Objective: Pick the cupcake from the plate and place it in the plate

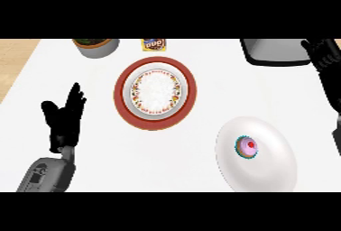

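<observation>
Right hand [326, 56] up at far right edge, fingers look relaxed, holding nothing. Cupcake [247, 147] sits on white plate [273, 173], below & left of it, nearer than left hand [64, 118], open, resting. Red-rimmed plate [124, 92] further left.

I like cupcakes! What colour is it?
Pink top with a red dot, teal wrapper, seen in the head view.

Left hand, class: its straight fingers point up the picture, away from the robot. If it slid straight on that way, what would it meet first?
Probably the grey pot at the counter's far edge. The left hand points slightly rightward, passing left of the red-rimmed plate. Height above the counter is unclear.
</observation>
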Action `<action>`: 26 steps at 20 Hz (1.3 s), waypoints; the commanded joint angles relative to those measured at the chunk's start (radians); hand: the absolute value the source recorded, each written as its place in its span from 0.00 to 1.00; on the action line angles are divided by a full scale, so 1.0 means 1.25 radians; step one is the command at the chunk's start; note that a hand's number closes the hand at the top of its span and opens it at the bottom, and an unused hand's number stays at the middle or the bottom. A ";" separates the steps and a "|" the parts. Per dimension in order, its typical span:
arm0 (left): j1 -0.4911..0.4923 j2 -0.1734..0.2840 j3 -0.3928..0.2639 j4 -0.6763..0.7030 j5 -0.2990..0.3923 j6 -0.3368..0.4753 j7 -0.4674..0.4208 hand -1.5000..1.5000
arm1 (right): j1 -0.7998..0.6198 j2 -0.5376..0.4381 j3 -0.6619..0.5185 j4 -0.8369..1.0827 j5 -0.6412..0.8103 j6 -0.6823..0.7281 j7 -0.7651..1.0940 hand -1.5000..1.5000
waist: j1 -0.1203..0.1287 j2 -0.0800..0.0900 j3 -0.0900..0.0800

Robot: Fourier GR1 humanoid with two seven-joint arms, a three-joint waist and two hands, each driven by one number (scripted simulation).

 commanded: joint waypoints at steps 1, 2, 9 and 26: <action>-0.026 -0.013 -0.018 -0.027 -0.014 -0.017 -0.031 0.50 | -0.021 0.042 0.038 -0.066 0.033 -0.033 0.050 1.00 | 0.015 0.020 0.015; -0.039 0.048 0.000 -0.053 -0.014 -0.054 -0.034 0.50 | 0.008 0.082 0.053 -0.032 0.031 -0.036 -0.011 1.00 | 0.020 0.021 0.016; -0.097 0.090 -0.052 -0.133 -0.015 -0.155 -0.074 0.50 | 0.017 -0.004 0.287 0.130 0.412 -0.116 0.106 1.00 | 0.054 0.025 0.003; -0.021 0.129 0.013 -0.221 0.019 -0.228 -0.052 0.50 | 0.158 0.306 0.295 -0.018 0.714 -0.503 0.225 0.00 | 0.011 0.017 0.014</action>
